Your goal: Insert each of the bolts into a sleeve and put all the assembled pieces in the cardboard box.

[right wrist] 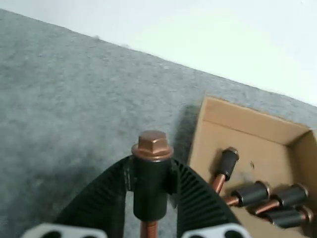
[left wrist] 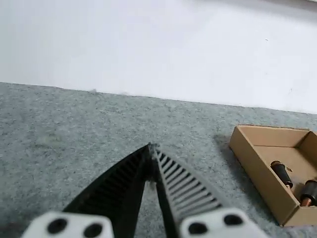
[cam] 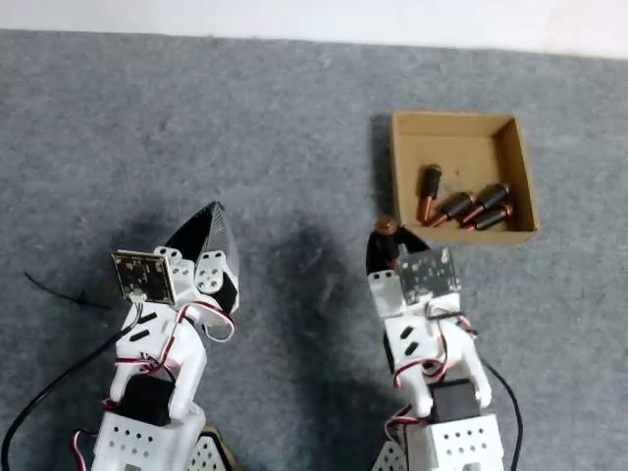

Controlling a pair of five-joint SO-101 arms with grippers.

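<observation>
Right hand (cam: 386, 240) grips sleeved bolt (right wrist: 151, 148), frame centre, just beside cardboard box (cam: 396, 167). Left hand (cam: 217, 211) clenched tip to tip, lower left.

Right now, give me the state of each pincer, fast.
Left pincer: closed, holding nothing.
Right pincer: closed on a sleeved bolt.

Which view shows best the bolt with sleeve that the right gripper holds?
The right wrist view: the held piece stands close between the right gripper's jaws, with copper hexagonal head, black sleeve and shank all plain. In the high view just its copper head peeks out at the gripper's tip.
</observation>
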